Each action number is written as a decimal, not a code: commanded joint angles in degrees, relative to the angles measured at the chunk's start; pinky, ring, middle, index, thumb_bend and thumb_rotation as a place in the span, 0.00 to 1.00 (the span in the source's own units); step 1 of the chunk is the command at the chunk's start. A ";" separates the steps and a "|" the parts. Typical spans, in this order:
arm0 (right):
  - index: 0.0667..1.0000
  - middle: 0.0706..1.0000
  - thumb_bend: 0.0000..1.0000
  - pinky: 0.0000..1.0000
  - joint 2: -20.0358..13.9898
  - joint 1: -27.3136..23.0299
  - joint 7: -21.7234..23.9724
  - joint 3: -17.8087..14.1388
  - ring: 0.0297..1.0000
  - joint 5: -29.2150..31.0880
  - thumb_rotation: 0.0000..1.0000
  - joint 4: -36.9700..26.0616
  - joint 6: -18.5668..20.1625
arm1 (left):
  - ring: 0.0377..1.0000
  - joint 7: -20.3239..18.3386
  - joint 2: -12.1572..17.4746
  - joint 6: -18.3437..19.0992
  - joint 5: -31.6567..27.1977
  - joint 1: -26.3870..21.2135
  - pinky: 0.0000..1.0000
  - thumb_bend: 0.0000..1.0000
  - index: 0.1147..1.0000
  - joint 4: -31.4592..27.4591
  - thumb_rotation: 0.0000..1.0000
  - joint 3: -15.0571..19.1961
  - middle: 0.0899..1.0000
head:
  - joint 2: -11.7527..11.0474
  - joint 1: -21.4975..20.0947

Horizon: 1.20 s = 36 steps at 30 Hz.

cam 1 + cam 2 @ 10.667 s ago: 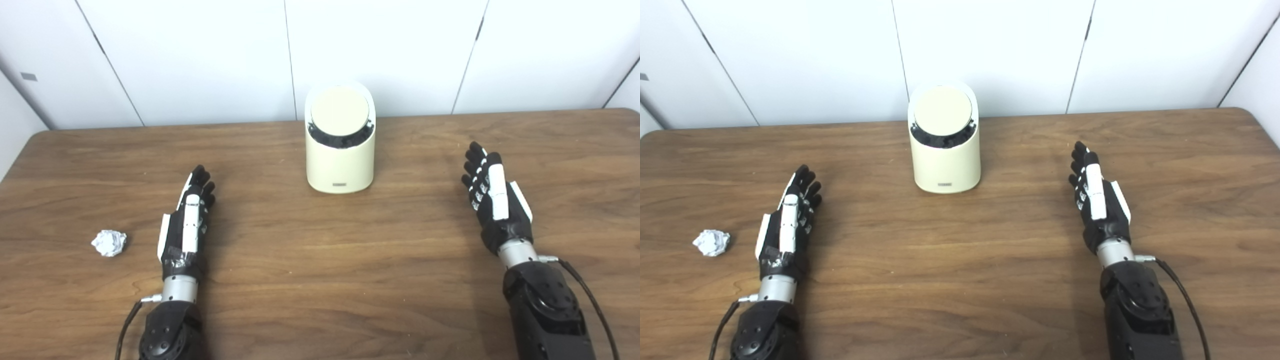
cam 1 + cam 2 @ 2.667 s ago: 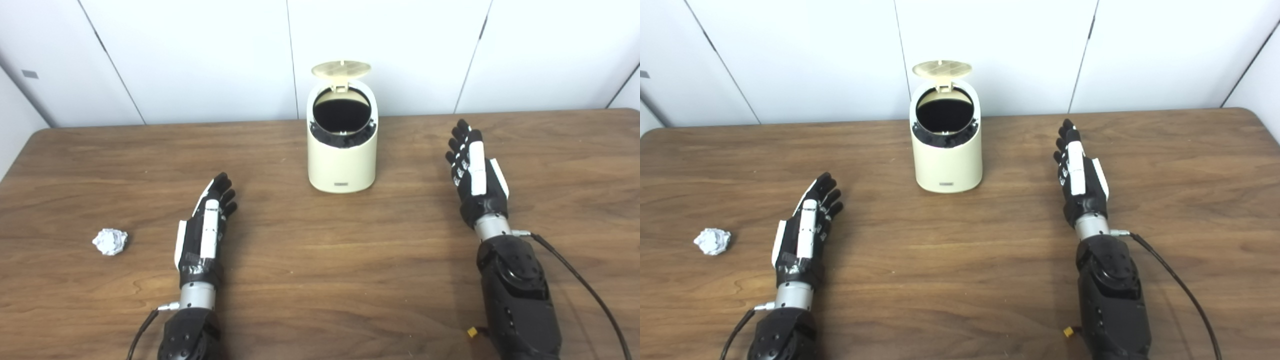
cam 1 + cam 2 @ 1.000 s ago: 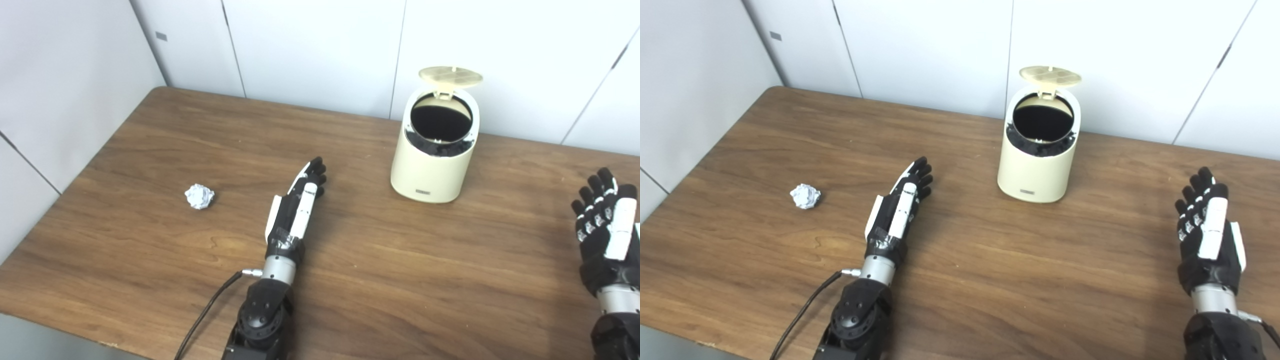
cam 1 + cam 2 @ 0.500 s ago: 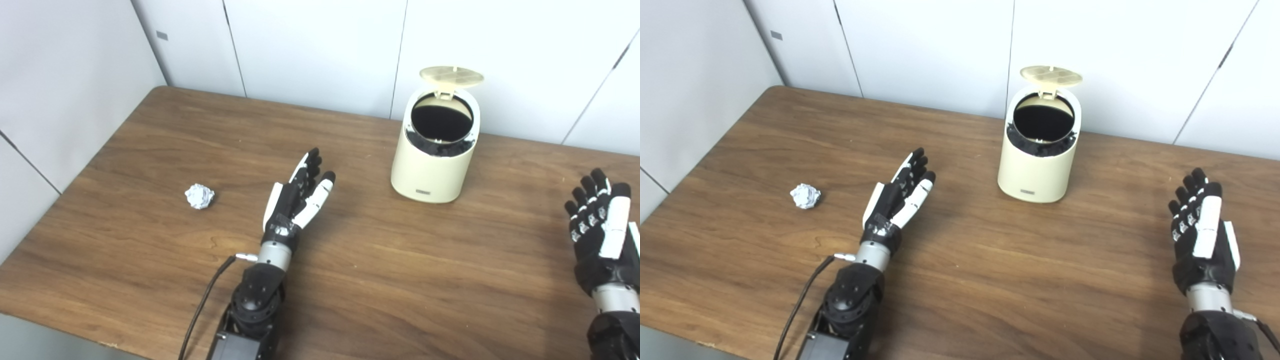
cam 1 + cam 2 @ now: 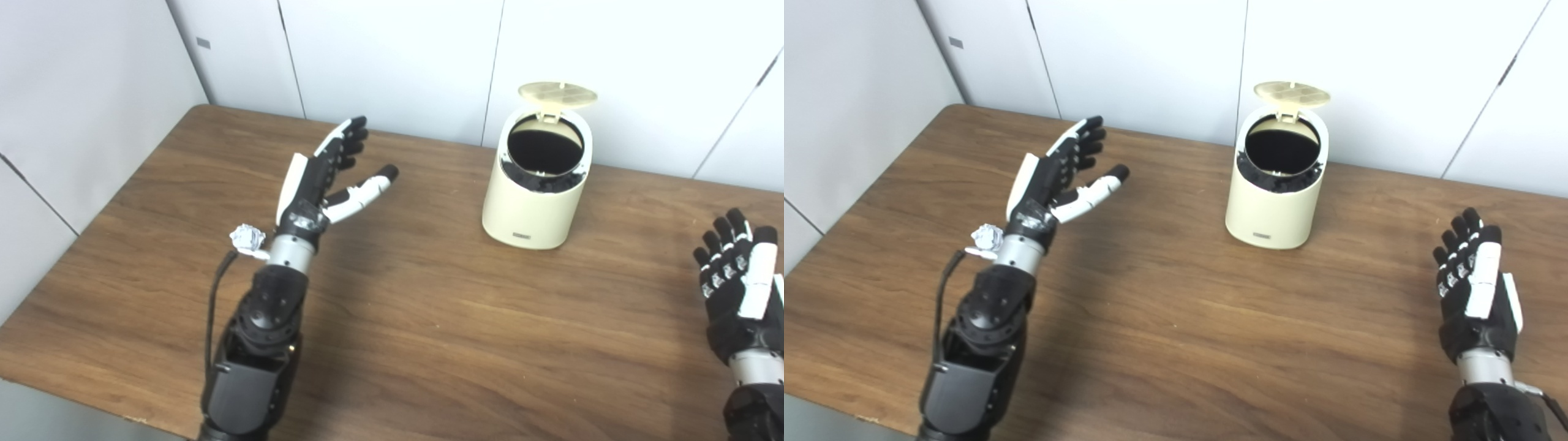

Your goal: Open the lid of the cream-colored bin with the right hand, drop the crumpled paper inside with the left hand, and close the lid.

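Bin (image 5: 531,202) front label (image 5: 522,234) too small to read

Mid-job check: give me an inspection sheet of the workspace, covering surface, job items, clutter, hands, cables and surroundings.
Surface: brown wood-grain table, no spills seen.
Job's things: cream-colored cylindrical bin stands upright near the table's far edge, its round hinged lid raised, dark inside showing. White crumpled paper ball lies on the table, partly hidden behind the left wrist, not held.
Clutter: nothing seen.
Hands: left hand raised above the table, fingers spread, holding nothing. Right hand at the right edge, fingers extended, holding nothing.
Cables: black cable runs along the left forearm; another by the right wrist.
Surroundings: white wall panels behind and left.
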 commanded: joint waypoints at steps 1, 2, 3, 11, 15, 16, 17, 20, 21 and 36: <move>0.99 1.00 0.57 1.00 -0.82 -1.83 0.63 -0.10 1.00 0.51 1.00 -0.99 -1.16 | 0.86 -0.47 2.22 1.54 1.10 -2.77 0.84 0.69 0.90 -3.18 0.33 1.19 0.88 | 0.03 0.04; 0.99 1.00 0.57 1.00 -0.82 -1.82 0.60 -0.07 1.00 0.46 1.00 -1.01 -1.11 | 0.86 -0.78 2.83 2.26 1.10 -2.96 0.84 0.70 0.89 -3.53 0.34 1.51 0.88 | 0.03 0.04; 0.99 1.00 0.57 1.00 -0.83 -1.85 0.48 -0.05 1.00 0.37 1.00 -1.08 -0.91 | 0.86 -2.07 4.51 2.96 2.60 -3.12 0.83 0.71 0.89 -3.97 0.34 1.80 0.88 | 0.03 0.04; 0.98 1.00 0.54 1.00 -0.55 -2.07 -0.07 -0.36 1.00 0.74 1.00 -2.24 1.23 | 0.89 -20.15 14.59 3.59 14.23 -1.50 0.86 0.88 0.86 -4.97 0.20 5.38 0.90 | 0.64 0.80; 0.98 1.00 0.54 1.00 -1.03 -1.98 0.34 -0.42 1.00 0.93 1.00 -2.15 1.26 | 0.89 -26.90 17.32 3.58 22.80 -0.22 0.82 0.94 0.85 -5.23 0.16 6.02 0.90 | 1.00 1.29; 0.98 1.00 0.54 1.00 -1.13 -2.02 0.29 -0.46 1.00 0.89 1.00 -2.18 1.39 | 0.88 -28.38 17.94 3.58 25.18 0.07 0.80 0.95 0.84 -5.26 0.16 6.08 0.89 | 1.19 1.47; 0.98 1.00 0.55 1.00 -1.21 -2.05 0.27 -0.47 1.00 0.84 1.00 -2.23 1.44 | 0.88 -29.97 18.45 3.58 27.30 0.29 0.79 0.96 0.84 -5.26 0.15 6.24 0.88 | 1.28 1.65; 0.96 0.99 0.55 1.00 -1.12 -2.23 -0.04 -0.80 1.00 1.06 1.00 -2.45 1.85 | 0.87 -34.52 19.87 3.58 32.78 0.74 0.76 0.95 0.84 -5.42 0.11 6.29 0.87 | 1.40 2.10; 0.96 0.99 0.55 1.00 -1.07 -2.29 0.02 -0.98 1.00 1.40 1.00 -2.43 2.02 | 0.87 -35.72 20.16 3.58 34.63 0.88 0.75 0.94 0.84 -5.55 0.09 6.11 0.87 | 1.39 2.13; 0.96 1.00 0.59 1.00 -0.74 -3.01 0.89 -1.10 1.00 3.17 1.00 0.25 0.63 | 0.84 -40.69 23.43 3.50 43.72 3.85 0.70 0.94 0.82 -3.47 0.09 5.23 0.85 | 0.81 2.39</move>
